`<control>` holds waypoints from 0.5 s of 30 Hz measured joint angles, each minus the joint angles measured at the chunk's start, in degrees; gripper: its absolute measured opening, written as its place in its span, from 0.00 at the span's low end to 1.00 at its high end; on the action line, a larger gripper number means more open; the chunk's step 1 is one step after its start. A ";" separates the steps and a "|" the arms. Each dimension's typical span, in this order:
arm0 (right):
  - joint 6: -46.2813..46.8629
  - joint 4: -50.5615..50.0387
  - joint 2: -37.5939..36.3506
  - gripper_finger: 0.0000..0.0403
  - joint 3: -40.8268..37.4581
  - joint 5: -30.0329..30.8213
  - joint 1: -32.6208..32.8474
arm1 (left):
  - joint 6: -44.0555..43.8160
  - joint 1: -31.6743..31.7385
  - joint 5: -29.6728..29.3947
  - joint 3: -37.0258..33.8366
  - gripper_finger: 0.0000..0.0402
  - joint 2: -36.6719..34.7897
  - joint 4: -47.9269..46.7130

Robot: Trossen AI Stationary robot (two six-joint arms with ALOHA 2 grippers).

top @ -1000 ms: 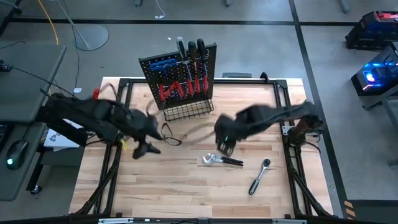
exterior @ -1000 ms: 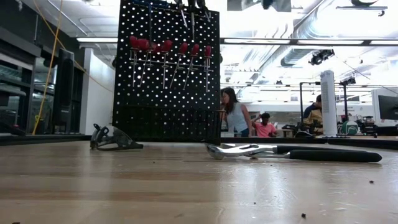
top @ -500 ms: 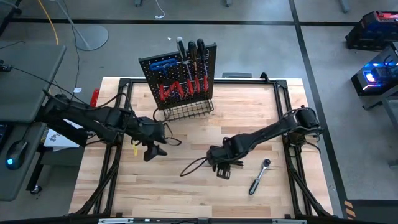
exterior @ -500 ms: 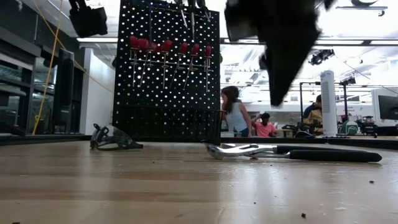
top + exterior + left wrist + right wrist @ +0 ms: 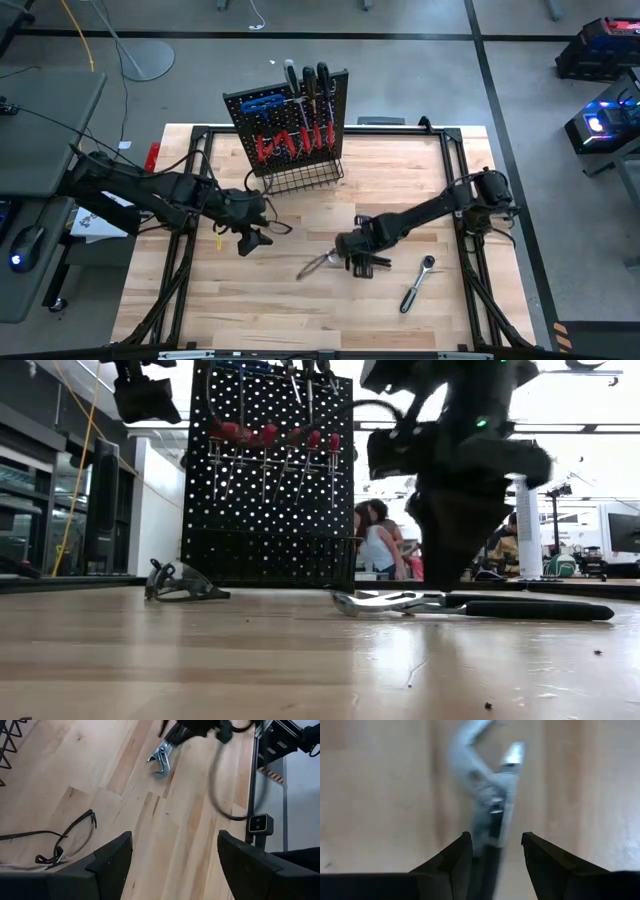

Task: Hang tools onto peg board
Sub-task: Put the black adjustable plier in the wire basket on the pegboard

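Observation:
The silver pliers with black handles [image 5: 376,262] lie flat on the table right of centre; they also show in the low view [image 5: 470,605]. My right gripper [image 5: 352,256] is open and low over them. In the right wrist view [image 5: 495,840] its fingers stand on either side of the pliers [image 5: 487,805], just behind the silver head. I cannot tell whether they touch. My left gripper [image 5: 253,240] is open and empty above the table's left half. The black peg board [image 5: 290,125] stands at the far edge with red-handled and black-handled screwdrivers and a blue T-key hanging on it. The chrome ratchet [image 5: 417,284] lies near the right front.
Safety glasses [image 5: 275,218] lie on the table between my left gripper and the wire basket [image 5: 300,178] at the board's foot. A cable loop hangs from my right arm near the pliers [image 5: 222,785]. People sit in the room beyond the table [image 5: 380,545].
My right gripper has swung toward the table's near edge and come down over the pliers, which lie where they were. My left gripper has shifted a little toward the table's right.

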 joint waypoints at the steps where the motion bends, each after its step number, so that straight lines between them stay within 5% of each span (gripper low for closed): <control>1: 0.62 0.15 0.00 0.41 -0.20 -0.38 -0.71 | -0.20 -0.02 0.00 0.00 0.67 0.02 -0.02; 15: -4.55 4.38 3.29 0.41 -0.20 -6.01 -2.96 | -0.33 -1.60 -0.74 0.00 0.67 0.02 -0.08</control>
